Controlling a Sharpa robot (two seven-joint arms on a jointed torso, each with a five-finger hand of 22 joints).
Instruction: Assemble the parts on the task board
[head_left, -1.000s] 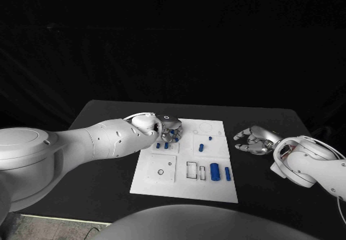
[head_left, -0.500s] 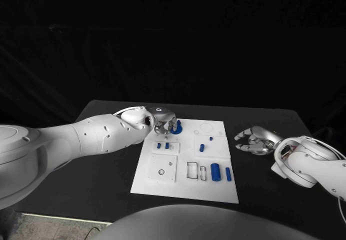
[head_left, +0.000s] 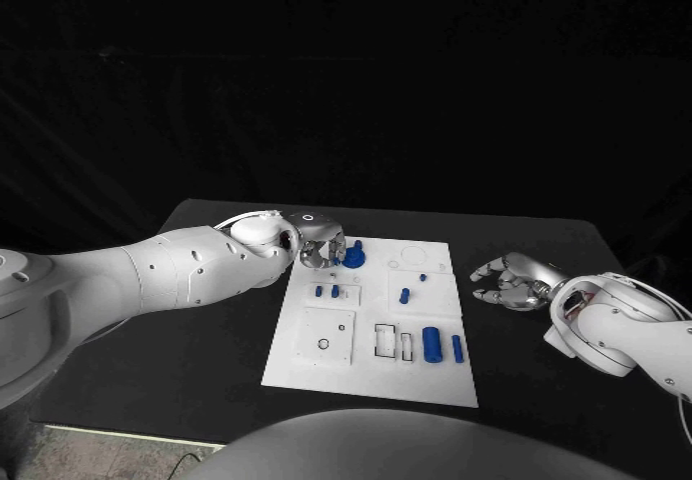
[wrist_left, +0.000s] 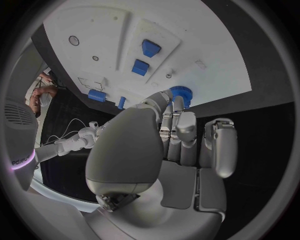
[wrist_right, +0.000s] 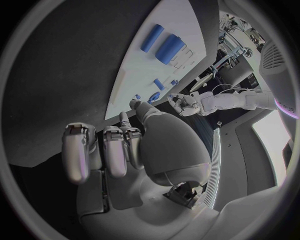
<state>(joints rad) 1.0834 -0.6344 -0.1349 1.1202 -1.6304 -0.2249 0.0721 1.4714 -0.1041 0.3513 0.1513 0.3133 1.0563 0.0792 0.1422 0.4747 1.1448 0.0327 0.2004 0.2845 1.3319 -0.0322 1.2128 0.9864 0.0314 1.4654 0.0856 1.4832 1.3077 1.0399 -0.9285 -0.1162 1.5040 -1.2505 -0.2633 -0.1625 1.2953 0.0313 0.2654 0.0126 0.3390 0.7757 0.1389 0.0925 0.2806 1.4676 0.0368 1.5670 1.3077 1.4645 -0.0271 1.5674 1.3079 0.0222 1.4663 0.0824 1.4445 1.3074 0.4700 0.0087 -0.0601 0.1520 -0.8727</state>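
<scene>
left robot hand (head_left: 323, 252) holding blue part (head_left: 352, 257), lettering unreadable

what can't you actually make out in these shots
- Contact between the left hand fingers and the blue round part: left wrist view, the fingers cover it.
- Whether that part sits in the task board: head view, too small.
- Right hand palm: head view, curled fingers hide it.

A: Left hand (head_left: 320, 250) is at the far left corner of the task board (head_left: 368, 375), fingers on a round blue part (head_left: 353, 257).

B: Right hand (head_left: 512, 282) hangs over the black table (head_left: 188, 330) just right of the board, fingers curled, holding nothing.
</scene>
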